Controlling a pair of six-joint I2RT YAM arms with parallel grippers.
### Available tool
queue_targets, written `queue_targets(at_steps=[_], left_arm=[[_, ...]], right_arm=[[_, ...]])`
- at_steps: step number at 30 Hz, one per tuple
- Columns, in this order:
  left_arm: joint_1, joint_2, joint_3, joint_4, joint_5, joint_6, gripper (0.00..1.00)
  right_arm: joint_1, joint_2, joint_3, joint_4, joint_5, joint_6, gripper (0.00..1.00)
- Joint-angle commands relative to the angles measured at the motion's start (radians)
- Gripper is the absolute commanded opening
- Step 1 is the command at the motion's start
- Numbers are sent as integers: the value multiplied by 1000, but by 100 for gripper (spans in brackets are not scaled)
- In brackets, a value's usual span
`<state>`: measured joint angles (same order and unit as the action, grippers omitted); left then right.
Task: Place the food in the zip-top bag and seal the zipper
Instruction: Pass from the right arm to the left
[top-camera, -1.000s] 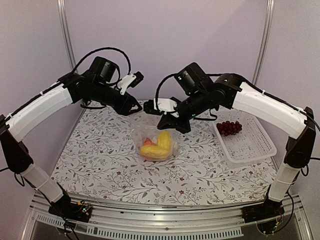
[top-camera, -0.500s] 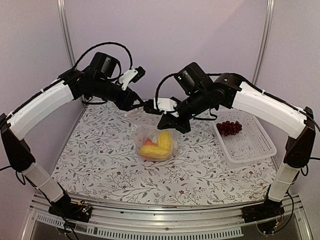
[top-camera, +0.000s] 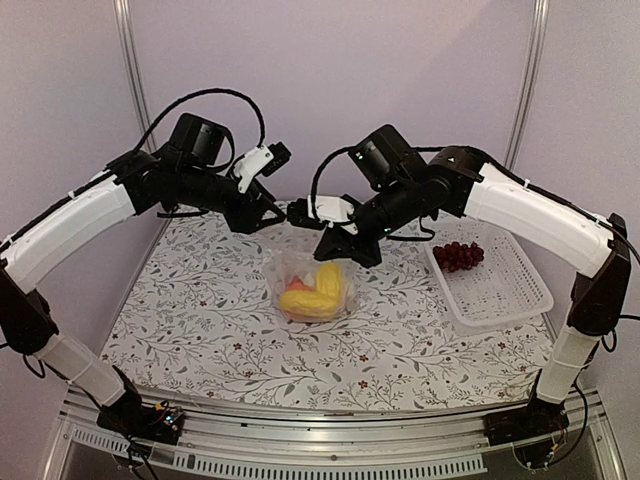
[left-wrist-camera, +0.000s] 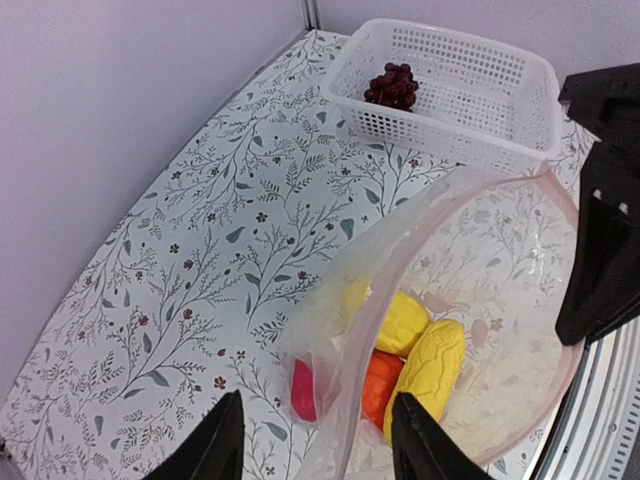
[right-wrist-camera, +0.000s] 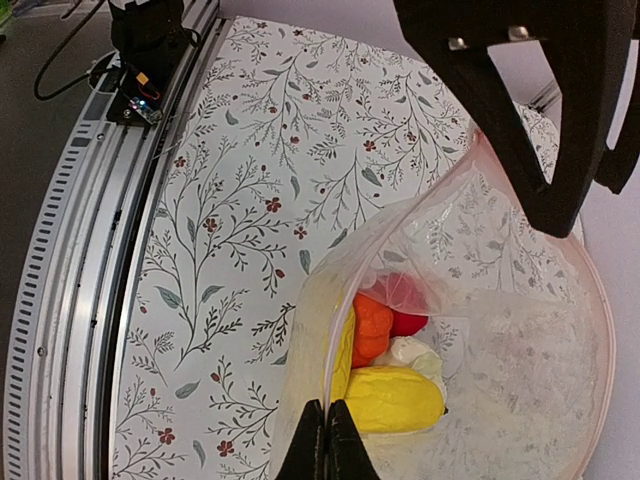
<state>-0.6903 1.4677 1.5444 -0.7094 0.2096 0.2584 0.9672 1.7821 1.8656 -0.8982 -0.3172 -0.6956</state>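
Most of the task is done, I judge. The zip-top bag (right-wrist-camera: 500, 330) already contains the yellow pieces (left-wrist-camera: 430, 365), the orange round piece (left-wrist-camera: 380, 385), a red piece (left-wrist-camera: 303, 388) and the white cauliflower (right-wrist-camera: 410, 352).

Only 1 food item is outside: the grape bunch (left-wrist-camera: 392, 85) lies in the white basket (left-wrist-camera: 440, 135), well apart from both hands, on the outer side of the right one. The grapes must go in, and then the zipper must be pressed closed.

The right hand (right-wrist-camera: 326, 440) has its fingers together, clamped on the rim of the bag. The left hand (left-wrist-camera: 318, 415) has its fingers apart, with the opposite rim between them but not pinched.

The bag hangs directly below the 2 hands, and its bottom seems to rest on the surface (top-camera: 200, 310). Its mouth is wide and points up toward the hands. The long axis of the mouth runs from one hand to the other.
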Motion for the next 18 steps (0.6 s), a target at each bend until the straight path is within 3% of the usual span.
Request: queue_targets(at_steps=[1,12,14,15,16,18], left_arm=[[-8,50,-10,14,5,38,48],[-9,97,64,-21,24,47,0],[-8,93,82,-21,47,30,0],[-8,94,90,-21,52,19,0],[-8,96,99,-21,54,2,0],[-8,101,110,-21,71,-16,0]], right_arm=[[-14,-5,30,-16,-32,11,0],[-70,-7,27,-16,-77,16,3],[-97,-7,34,-21,-116,17,5],[-111,-8,49,-35,-151,20,11],[-132,-14,72,-59,-219,23,23],[-216,-35,105,-82,-462,16,47]])
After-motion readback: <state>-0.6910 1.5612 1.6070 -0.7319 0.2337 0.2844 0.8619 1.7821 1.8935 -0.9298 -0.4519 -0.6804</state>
